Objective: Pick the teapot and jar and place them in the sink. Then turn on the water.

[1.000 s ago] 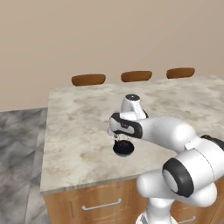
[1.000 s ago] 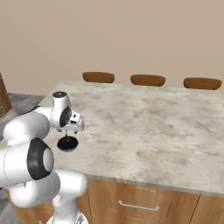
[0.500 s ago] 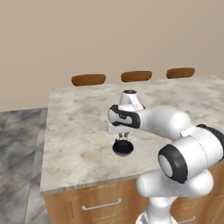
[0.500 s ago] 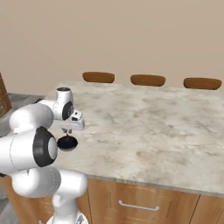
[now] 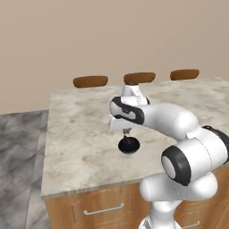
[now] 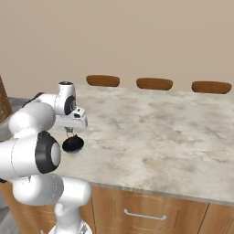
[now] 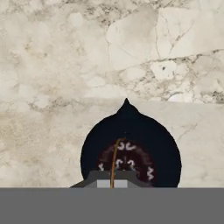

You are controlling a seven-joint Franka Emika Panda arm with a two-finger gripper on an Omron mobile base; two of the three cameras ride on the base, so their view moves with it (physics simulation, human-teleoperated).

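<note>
Gripping the teapot (image 5: 128,145) by its thin wire handle: the gripper (image 5: 127,132) is standing directly above the small black pot, jaws pinched together on the loop, as the hand view is showing with the wire (image 7: 114,162) running up between the fingertips. The teapot is appearing to be barely off the marble counter (image 5: 80,134). It is toward the near edge of the counter, well apart from the three brown chair backs (image 6: 154,83) lining the far edge. Judging progress: the first pick is just under way, so the task is at its very start. The teapot is already being lifted. Remaining, by my reckoning: taking the teapot to the sink, fetching the jar likewise, then opening the faucet.
</note>
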